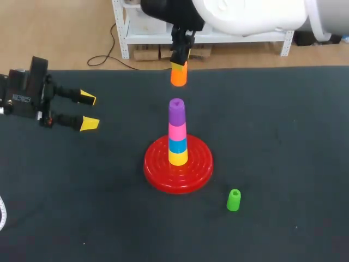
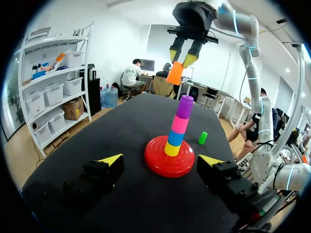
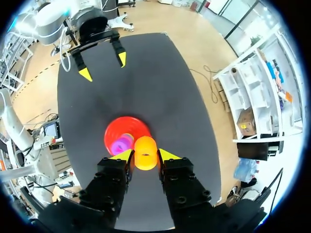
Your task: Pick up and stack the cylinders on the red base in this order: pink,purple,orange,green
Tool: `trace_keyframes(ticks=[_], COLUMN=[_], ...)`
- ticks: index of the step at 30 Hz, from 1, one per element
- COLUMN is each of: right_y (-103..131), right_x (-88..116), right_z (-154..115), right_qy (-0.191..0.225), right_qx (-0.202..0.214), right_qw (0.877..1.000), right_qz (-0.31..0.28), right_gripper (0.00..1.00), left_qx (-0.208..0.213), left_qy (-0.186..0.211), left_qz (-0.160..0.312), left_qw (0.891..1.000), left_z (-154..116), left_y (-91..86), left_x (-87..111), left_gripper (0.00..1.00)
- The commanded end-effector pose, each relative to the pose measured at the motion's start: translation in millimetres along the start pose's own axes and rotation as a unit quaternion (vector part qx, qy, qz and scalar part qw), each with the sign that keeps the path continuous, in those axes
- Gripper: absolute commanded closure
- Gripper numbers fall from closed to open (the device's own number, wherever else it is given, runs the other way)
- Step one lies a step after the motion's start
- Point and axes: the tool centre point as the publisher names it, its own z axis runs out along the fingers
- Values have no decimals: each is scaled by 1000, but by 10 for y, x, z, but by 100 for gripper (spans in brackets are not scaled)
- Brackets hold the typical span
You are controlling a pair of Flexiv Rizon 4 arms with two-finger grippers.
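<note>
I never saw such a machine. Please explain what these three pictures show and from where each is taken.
A robot with two arms stands at a black table. One picture looks down from above; the other two come from wrist cameras. On the red base stands a stack of yellow, blue, pink and purple cylinders. The right gripper is shut on an orange cylinder, in the air higher than the stack. The left gripper is open and empty. A green cylinder stands on the table beside the base.

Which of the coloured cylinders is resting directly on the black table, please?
The small green plastic cylinder, alone beside the round red base. The orange cylinder is up between the right fingers, and the rest are stacked on the base.
</note>
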Motion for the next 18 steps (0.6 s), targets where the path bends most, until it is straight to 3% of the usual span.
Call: trace_keyframes(ticks=[1,18], right_y=[90,356], right_x=[50,51], right_z=[-9,83], right_qy=[2,17], right_qx=[3,-11], right_qw=[1000,999], right_qz=[-3,-27], right_gripper=[100,100], left_qx=[0,0], left_qy=[-2,-2], left_qz=[1,1], left_qw=[1000,1000], left_z=[-1,-1], left_y=[-1,-1], left_x=[11,11], left_gripper=[0,0])
